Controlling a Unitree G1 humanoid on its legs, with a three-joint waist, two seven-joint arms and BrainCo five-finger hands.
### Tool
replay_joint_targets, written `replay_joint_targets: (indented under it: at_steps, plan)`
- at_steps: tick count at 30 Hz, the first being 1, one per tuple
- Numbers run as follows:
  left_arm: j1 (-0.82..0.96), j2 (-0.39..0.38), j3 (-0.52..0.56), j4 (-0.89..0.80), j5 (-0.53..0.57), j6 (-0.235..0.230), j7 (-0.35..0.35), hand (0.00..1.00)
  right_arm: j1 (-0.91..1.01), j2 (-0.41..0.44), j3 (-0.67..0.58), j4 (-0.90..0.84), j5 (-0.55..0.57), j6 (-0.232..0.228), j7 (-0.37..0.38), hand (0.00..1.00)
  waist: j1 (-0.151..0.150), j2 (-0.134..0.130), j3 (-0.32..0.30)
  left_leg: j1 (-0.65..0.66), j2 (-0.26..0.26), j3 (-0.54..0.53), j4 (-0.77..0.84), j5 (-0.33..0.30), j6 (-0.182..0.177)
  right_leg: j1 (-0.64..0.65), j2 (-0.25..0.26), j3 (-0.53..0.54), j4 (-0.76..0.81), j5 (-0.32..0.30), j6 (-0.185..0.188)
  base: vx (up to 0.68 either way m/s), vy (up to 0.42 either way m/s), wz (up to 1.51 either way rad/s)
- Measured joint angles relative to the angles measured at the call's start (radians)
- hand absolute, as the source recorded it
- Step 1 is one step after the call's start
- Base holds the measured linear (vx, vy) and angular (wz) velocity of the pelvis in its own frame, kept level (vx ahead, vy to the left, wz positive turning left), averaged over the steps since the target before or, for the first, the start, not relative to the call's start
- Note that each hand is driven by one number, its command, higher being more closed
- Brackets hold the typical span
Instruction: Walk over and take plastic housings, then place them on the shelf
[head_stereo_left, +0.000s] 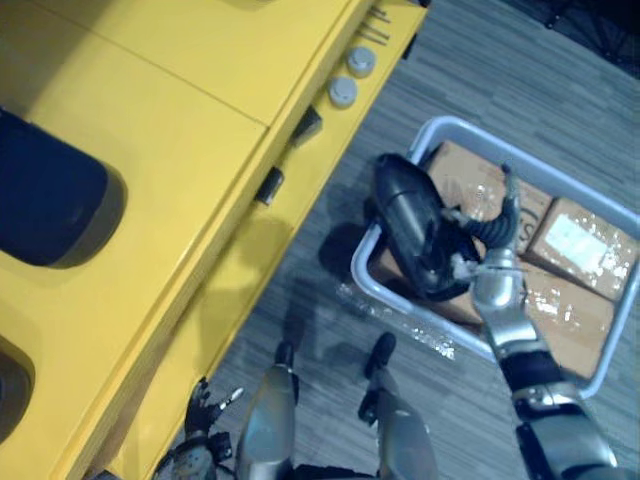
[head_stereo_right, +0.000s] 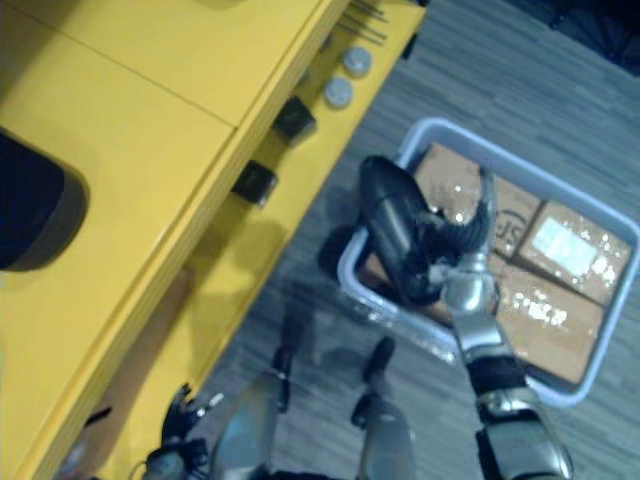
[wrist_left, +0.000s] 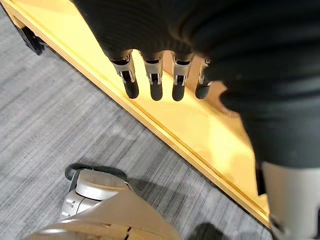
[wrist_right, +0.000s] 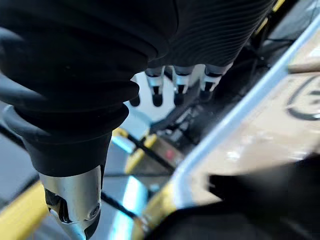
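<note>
A black oblong plastic housing (head_stereo_left: 408, 222) hangs over the near left corner of a grey bin (head_stereo_left: 445, 125) on the floor. My right hand (head_stereo_left: 478, 255) is beside the housing and open; the housing's dark edge (wrist_right: 260, 200) lies close under the hand in the right wrist view. The yellow shelf unit (head_stereo_left: 180, 120) runs along the left. My left hand (head_stereo_left: 207, 412) hangs low by the shelf's edge, fingers (wrist_left: 152, 85) relaxed and holding nothing.
Plastic-wrapped cardboard boxes (head_stereo_left: 575, 245) lie in the bin. On the shelf are two grey round caps (head_stereo_left: 343, 92), small dark blocks (head_stereo_left: 305, 125) and a large dark rounded object (head_stereo_left: 45, 200). Grey carpet (head_stereo_left: 500, 70) lies between shelf and bin.
</note>
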Motion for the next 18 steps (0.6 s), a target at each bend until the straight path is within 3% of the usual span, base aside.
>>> replay_joint_targets:
  at_steps: [10,18]
  plan:
    - [0.000,-0.001,-0.002,0.000,-0.002,0.003,-0.003,0.00,0.038,0.003,-0.007,0.082,0.001,0.073,0.017,0.00,-0.004,-0.007,0.004,-0.031,0.004,-0.004,0.022,0.001,-0.003,-0.018,0.002,-0.001,-0.004,0.004,0.021,-0.03,-0.005,0.00]
    - [0.000,-0.002,-0.031,0.004,-0.042,0.003,-0.004,0.00,-0.011,0.003,-0.061,0.176,0.001,0.072,-0.097,0.00,-0.003,-0.007,0.004,-0.049,-0.012,-0.010,0.013,0.010,-0.001,-0.038,-0.011,-0.005,-0.005,0.012,0.024,0.00,0.004,0.01]
